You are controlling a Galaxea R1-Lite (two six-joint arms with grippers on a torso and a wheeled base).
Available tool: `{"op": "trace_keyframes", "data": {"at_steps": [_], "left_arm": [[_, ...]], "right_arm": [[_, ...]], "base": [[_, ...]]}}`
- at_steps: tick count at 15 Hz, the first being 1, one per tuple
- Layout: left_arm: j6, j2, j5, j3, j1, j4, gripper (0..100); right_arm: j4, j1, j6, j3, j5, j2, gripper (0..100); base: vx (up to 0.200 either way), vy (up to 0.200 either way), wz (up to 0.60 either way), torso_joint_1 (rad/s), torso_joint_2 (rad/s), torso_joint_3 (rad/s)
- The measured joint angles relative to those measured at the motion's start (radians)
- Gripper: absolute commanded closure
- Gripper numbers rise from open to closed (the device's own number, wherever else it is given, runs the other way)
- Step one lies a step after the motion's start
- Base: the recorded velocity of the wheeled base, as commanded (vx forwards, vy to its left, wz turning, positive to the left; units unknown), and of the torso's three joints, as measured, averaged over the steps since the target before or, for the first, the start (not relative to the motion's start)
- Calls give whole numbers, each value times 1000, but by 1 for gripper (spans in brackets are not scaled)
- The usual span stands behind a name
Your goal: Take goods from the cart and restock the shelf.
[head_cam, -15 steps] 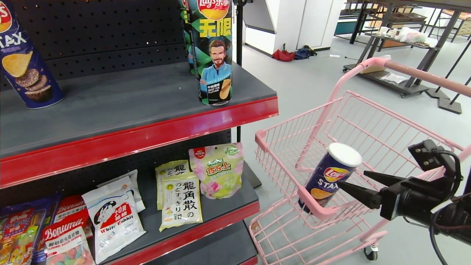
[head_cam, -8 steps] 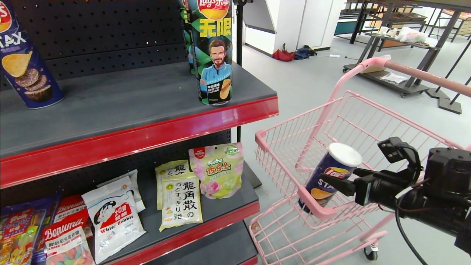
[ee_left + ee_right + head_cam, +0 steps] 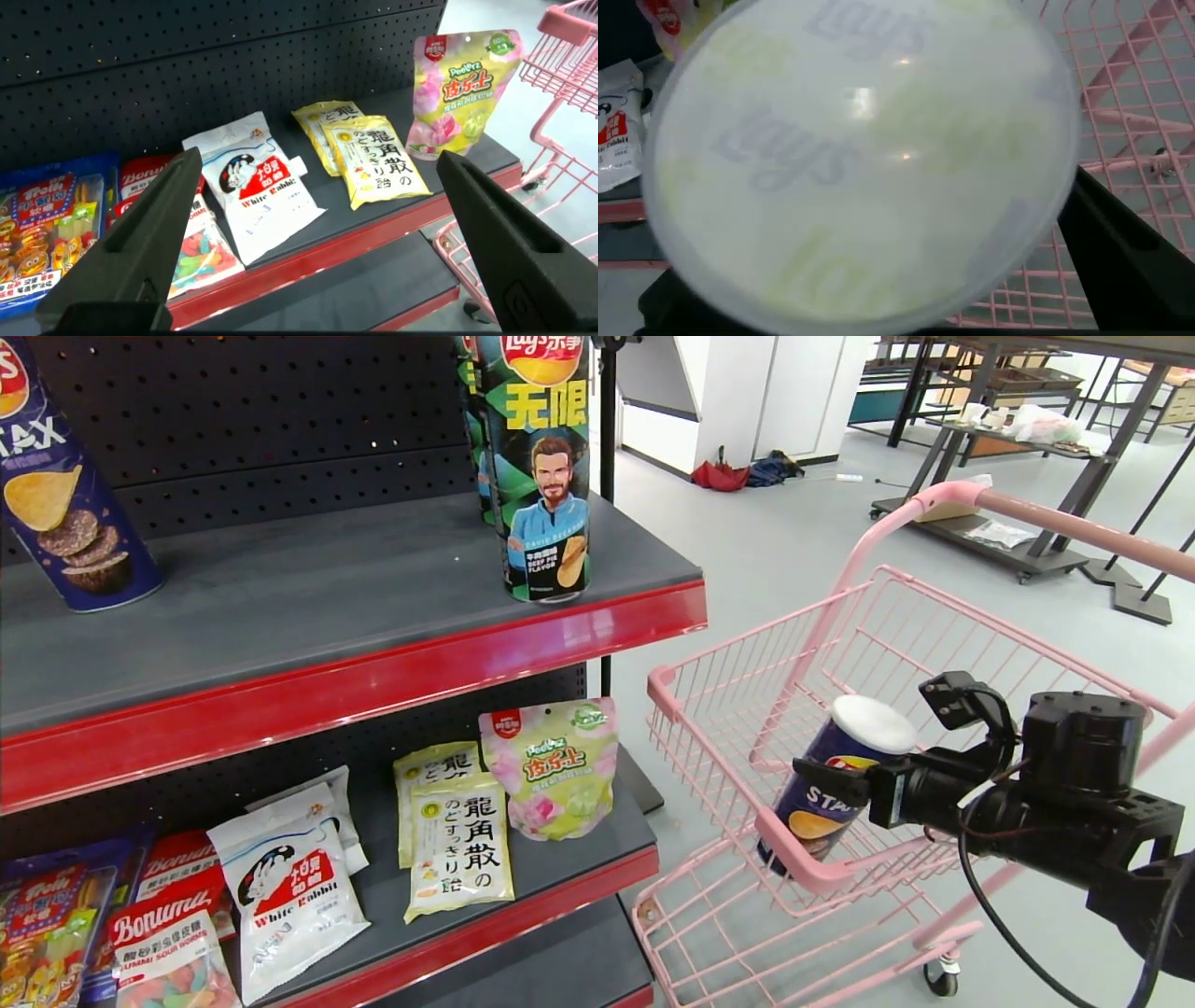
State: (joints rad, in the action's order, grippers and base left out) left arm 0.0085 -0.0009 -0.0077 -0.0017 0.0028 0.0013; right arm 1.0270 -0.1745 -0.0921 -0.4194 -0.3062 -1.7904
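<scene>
So the right pincer [image 3: 840, 767] is spread open around the lidded top of the chip can [image 3: 814, 821], which is leaned against the pink cart's [image 3: 789, 856] front rim. A second ago it was held short of the can; the can hasn't been lifted.

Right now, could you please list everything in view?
shopping cart: one, pink, right of shelf.
white-lidded chip can: one, dark blue, leaning in cart.
shelf: one, grey, red-edged.
second chip can: one, dark blue, upper shelf, left.
green chip cans: two, green-black, upper shelf, right.
lozenge packs: two, yellow, lower shelf.
candy pouch: one, green-pink, lower shelf, right.
candy bags: two, white, lower shelf.
gummy bags: two, red, lower shelf, left.
mixed-candy bags: two, blue, lower shelf, far left.
left tool: one, black, open, facing lower shelf.
right tool: one, black, at white-lidded can's top.
</scene>
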Motion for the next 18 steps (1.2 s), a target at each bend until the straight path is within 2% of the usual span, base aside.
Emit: {"op": "trace_keyframes", "data": {"at_steps": [4,5,14,16,18], "left_arm": [[1,0,0,0,0,0,0],[1,0,0,0,0,0,0],[1,0,0,0,0,0,0],[1,0,0,0,0,0,0],[1,0,0,0,0,0,0]], "right_arm": [[-1,-3,0,-41,-3,-29,0],[-1,-4,1,-50,-4,-35,100],[-5,-6,9,-79,-2,-43,100],[-31,-9,15,-136,0,-19,100],[-144,-8,36,-235,1,31,100]], "base": [[0,0,0,0,0,0],[0,0,0,0,0,0],[0,0,0,0,0,0],[0,0,0,0,0,0],[0,0,0,0,0,0]]}}
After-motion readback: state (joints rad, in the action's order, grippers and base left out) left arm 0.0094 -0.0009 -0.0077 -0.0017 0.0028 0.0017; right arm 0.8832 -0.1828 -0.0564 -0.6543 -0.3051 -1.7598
